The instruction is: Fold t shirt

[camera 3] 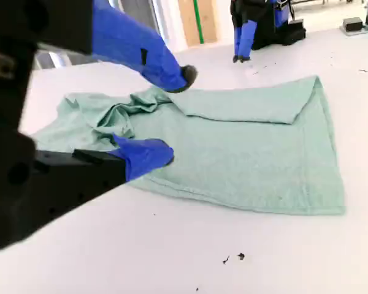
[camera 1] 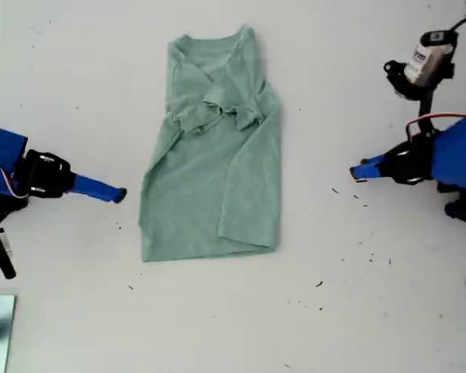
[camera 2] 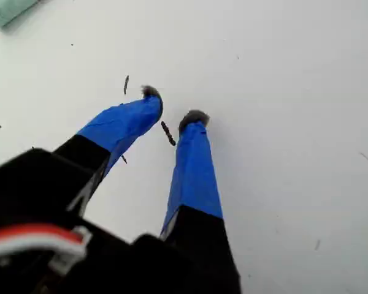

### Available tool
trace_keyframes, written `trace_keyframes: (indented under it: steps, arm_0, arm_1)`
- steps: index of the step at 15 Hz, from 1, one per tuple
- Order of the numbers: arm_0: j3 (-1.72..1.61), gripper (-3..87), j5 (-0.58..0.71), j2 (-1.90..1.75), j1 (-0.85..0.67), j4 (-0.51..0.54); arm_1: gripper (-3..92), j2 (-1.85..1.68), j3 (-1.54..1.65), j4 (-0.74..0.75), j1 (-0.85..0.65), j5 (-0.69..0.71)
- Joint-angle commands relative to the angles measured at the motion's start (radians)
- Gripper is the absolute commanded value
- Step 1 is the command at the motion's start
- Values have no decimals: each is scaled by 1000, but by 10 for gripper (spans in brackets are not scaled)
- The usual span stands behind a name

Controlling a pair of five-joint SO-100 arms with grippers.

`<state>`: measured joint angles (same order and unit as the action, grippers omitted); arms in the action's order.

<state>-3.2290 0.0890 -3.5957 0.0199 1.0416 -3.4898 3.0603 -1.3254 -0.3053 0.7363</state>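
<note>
My first claw [camera 2: 172, 113] and second claw [camera 3: 172, 113] hang spread, holding nothing, flanking the half-folded t shirt [camera 1: 213, 163] for the next fold.

A plain white, smooth table [camera 1: 70, 311] carries everything in view. Directly on it, about the middle of the exterior view, lies a pale sage-green, wrinkled cotton t shirt [camera 1: 217, 194], spread flat with both side parts folded in over its middle and its ribbed round collar toward the exterior view's top. Small dark specks [camera 1: 320, 284] lie scattered on the bare surface, mostly toward the exterior view's lower right.
</note>
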Motion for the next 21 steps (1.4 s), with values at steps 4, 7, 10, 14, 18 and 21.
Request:
trace_keyframes:
  steps: [4, 7, 10, 14, 18, 21]
  arm_0:
    - [9, -2, -60, -11, -32, 3]
    - [-3, 1, -55, -11, 103, 5]
    - [31, -1, -164, -11, 81, 17]
    - [296, -2, -282, 239, 80, 57]
    - [715, -2, -356, 687, 84, 239]
    - [1448, -2, -325, 1284, 117, 548]
  arm_1:
    - [92, -12, 49, -5, 20, -206]
    - [89, -12, 49, -5, 52, -505]
    - [19, -15, 48, 29, 58, -403]
    - [19, -15, 51, 26, 41, -451]
    - [19, -15, 52, 14, 46, -465]
    - [19, -15, 52, 14, 46, -472]
